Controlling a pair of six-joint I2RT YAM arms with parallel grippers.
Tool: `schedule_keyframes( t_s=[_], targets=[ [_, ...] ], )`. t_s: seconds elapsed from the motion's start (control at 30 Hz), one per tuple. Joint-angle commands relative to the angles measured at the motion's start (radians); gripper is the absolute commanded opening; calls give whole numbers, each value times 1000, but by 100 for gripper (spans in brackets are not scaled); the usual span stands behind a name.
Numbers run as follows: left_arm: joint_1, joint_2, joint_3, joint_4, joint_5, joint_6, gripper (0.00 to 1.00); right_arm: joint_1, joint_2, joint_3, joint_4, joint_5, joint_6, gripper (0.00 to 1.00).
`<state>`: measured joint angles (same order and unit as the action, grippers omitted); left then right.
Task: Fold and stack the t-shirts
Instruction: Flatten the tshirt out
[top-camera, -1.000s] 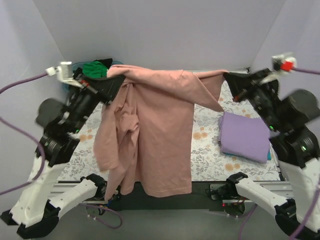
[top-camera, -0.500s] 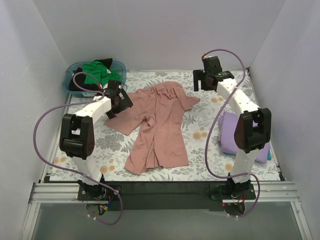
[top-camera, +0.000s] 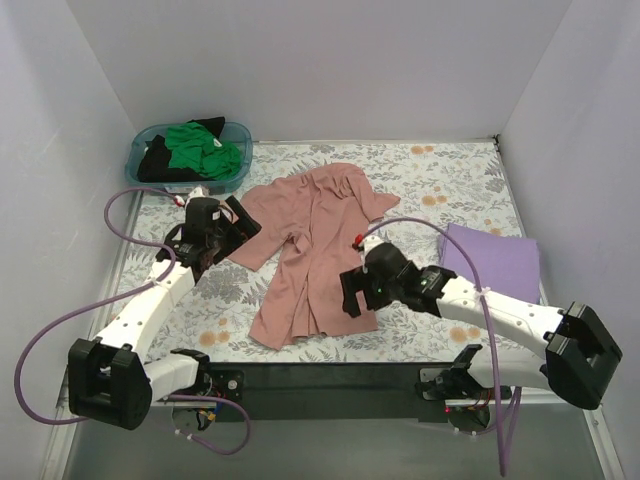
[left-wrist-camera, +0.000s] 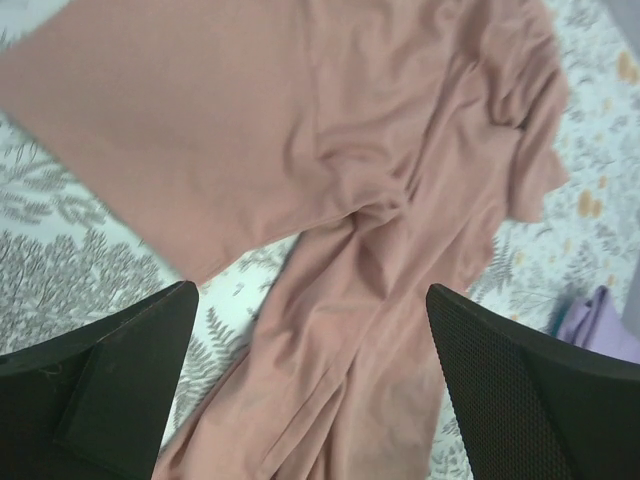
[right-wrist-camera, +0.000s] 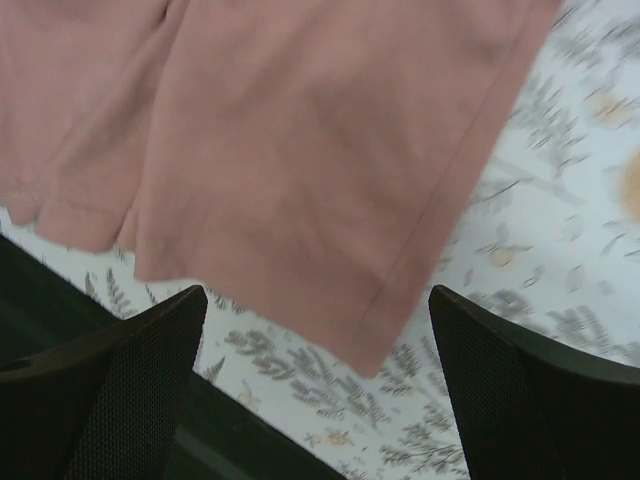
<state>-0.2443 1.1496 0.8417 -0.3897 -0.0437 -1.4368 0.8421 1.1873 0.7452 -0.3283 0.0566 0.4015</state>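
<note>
A dusty pink t-shirt (top-camera: 315, 250) lies crumpled lengthwise on the floral table cloth, free of both grippers. My left gripper (top-camera: 236, 222) hovers open beside its left sleeve. In the left wrist view the pink cloth (left-wrist-camera: 300, 150) fills the space under the open gripper (left-wrist-camera: 310, 295). My right gripper (top-camera: 352, 292) hangs open over the shirt's lower right hem. The right wrist view shows the hem corner (right-wrist-camera: 300, 150) beneath the open gripper (right-wrist-camera: 318, 295). A folded lavender t-shirt (top-camera: 495, 262) rests at the right. Green (top-camera: 205, 148) and black (top-camera: 155, 165) t-shirts sit in the basket.
The teal plastic basket (top-camera: 138, 152) stands at the back left corner. Pale walls close in the table on three sides. The table's dark front edge (right-wrist-camera: 60, 300) runs just below the shirt's hem. The lavender cloth (left-wrist-camera: 590, 320) also shows in the left wrist view.
Both grippers opened and let go of the pink t-shirt, which dropped from hanging onto the table. The left arm came down by the sleeve; the right arm swung from the far side to the hem.
</note>
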Motion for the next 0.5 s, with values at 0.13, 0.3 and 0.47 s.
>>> schedule_keyframes(
  t_s=[0.13,0.3,0.47],
  targets=[
    [3,-97,-96,-34,-22,-54,98,137,75,-90,114,35,261,98],
    [4,-93,-96,-64,-67,-72,98,114,173,-110,114,86,318,98],
    [5,-79,-96,-84,-120,-82,98,3,248,-132,112,65,300,98]
  ],
)
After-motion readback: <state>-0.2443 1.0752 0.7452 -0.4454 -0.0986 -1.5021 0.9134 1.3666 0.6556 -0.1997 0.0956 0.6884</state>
